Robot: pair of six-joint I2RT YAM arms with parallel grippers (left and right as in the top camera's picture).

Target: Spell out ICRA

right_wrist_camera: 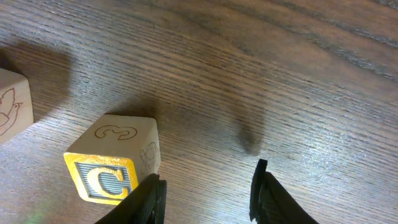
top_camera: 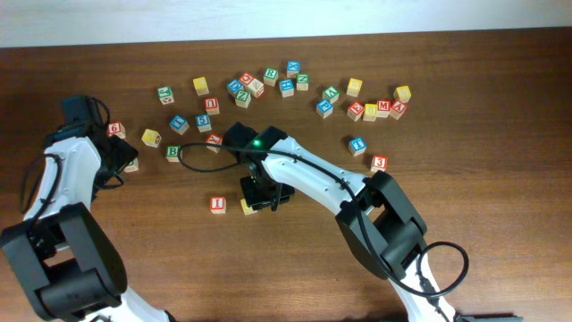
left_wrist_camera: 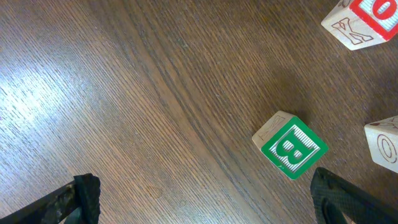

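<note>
Table: dark wood grain; most loose cubes lie scattered in a band along the far edge.
I cube: red letter facing up, beside the C cube in the middle of the table, toward the near edge and well apart from the far band.
C cube: yellow-framed C on the side facing the wrist camera, flat on the wood. From overhead it sits just to the right of the I cube with a small gap, half hidden under the arm.
Right gripper: low over the table. Its jaws are partly apart with only bare wood between them, and the C cube sits just outside the left finger. I cannot tell whether they touch.
R cube: green, in the far band, near the middle of the far edge.
A cube: not picked out with certainty among the red cubes.
Left gripper: near the left edge, jaws spread wide, holding nothing.
B cube: green, flat on the table, close to the left gripper's right finger and clear of it.
K cube: beyond the B cube, at the corner of the left wrist view.
</note>
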